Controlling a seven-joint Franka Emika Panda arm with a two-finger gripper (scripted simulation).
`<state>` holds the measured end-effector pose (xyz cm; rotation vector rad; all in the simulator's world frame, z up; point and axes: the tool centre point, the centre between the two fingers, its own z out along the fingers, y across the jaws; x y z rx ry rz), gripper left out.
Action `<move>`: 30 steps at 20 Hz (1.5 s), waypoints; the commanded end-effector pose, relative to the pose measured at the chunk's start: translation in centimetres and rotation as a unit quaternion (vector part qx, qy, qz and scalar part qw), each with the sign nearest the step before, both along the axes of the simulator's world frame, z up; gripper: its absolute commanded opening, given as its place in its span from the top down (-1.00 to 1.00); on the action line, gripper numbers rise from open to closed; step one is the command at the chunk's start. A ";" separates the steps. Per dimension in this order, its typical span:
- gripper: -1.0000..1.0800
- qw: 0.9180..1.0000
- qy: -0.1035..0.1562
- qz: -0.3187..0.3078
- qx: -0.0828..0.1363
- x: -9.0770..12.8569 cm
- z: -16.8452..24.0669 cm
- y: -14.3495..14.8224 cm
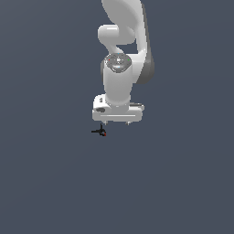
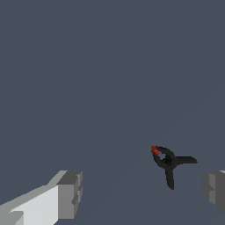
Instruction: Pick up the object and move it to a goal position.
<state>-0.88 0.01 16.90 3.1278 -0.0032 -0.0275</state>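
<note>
The object (image 1: pixel 100 131) is a tiny black cross-shaped thing with a small red spot at one end, resting on the dark grey floor. In the exterior view it lies just below the white gripper (image 1: pixel 117 123), toward that view's left. In the wrist view the object (image 2: pixel 169 161) shows in the gap between the two grey fingertips (image 2: pixel 69 193), closer to the far one, and touches neither. The gripper (image 2: pixel 140 193) is open, with its jaws wide apart and nothing in them.
A plain dark grey floor (image 1: pixel 45 183) fills both views. The white arm (image 1: pixel 121 55) rises above the gripper toward the top of the exterior view. No other objects or goal marker show.
</note>
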 end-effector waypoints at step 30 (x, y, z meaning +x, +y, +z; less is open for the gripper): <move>-0.92 0.996 0.004 0.092 0.001 -1.3 -1.8 -3.2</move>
